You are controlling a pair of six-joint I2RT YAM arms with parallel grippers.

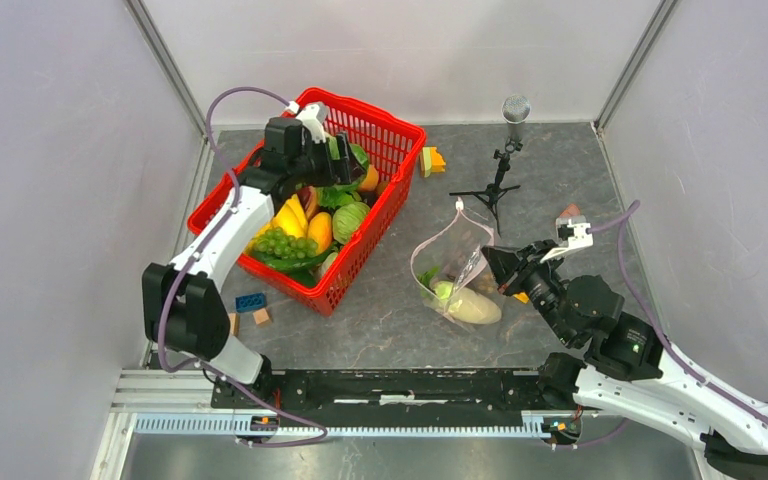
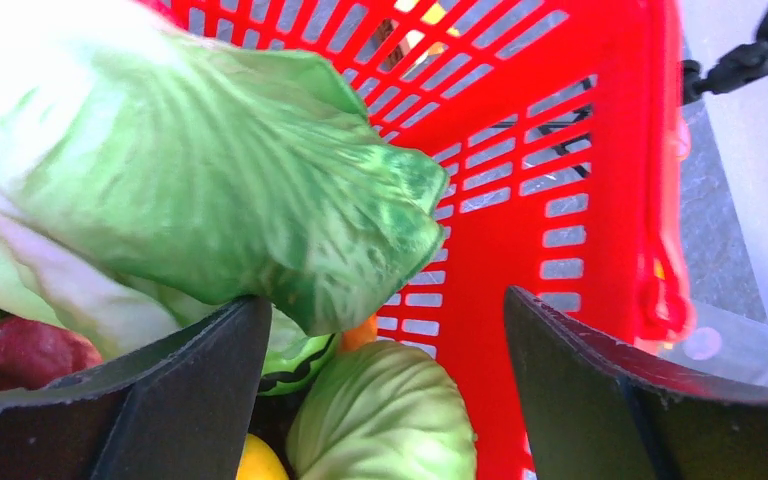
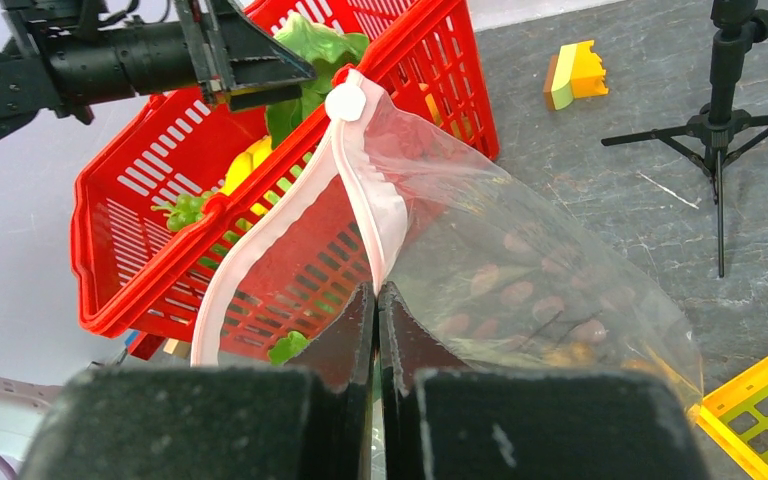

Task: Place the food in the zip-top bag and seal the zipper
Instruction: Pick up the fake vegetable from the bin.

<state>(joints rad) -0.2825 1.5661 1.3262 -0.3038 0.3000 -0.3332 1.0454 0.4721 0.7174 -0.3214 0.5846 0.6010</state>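
Red basket point(image 1: 380, 215): upper left of top view, holds most food | zip-top bag point(image 1: 448, 252): centre right, mouth open, white vegetable point(image 1: 472, 306) inside; judged thin, slippery | lettuce point(image 2: 220, 180): judged light, soft; grasp leafy bulk | left gripper point(image 2: 380, 300): spread beside lettuce | right gripper point(image 3: 375, 290): pinching zipper point(image 3: 360, 180)

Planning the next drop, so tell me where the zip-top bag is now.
In the top view the zip-top bag sits right of centre on the table, between the red basket and the right gripper, whose jaws pinch its edge.
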